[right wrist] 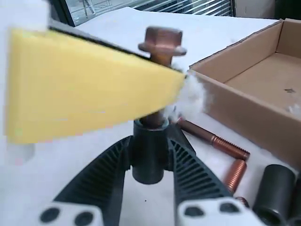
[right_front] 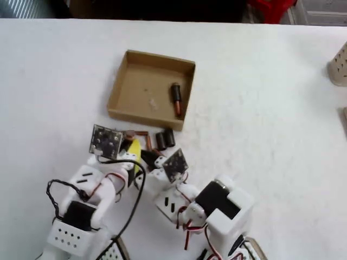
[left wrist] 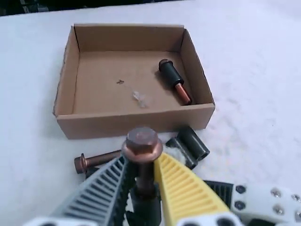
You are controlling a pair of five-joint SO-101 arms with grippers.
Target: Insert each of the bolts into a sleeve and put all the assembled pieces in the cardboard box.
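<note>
Cardboard box [right_front: 143,116] sits on the table [right_front: 271,108], left of centre and toward the far edge. One assembled piece [right_front: 176,99] lies inside, by its right wall.

Left claw [left wrist: 141,160]: grey and yellow fingers closed around one upright bolt [left wrist: 142,143], gripped just under the head.

Right claw [right wrist: 148,141]: black fingers clamped on one sleeve [right wrist: 148,157], directly below that bolt. The shank meets the sleeve's mouth.

On the table just beside the box's near wall: two loose sleeves [right_front: 166,139] side by side and at least two loose bolts [right wrist: 214,139] lying flat.
</note>
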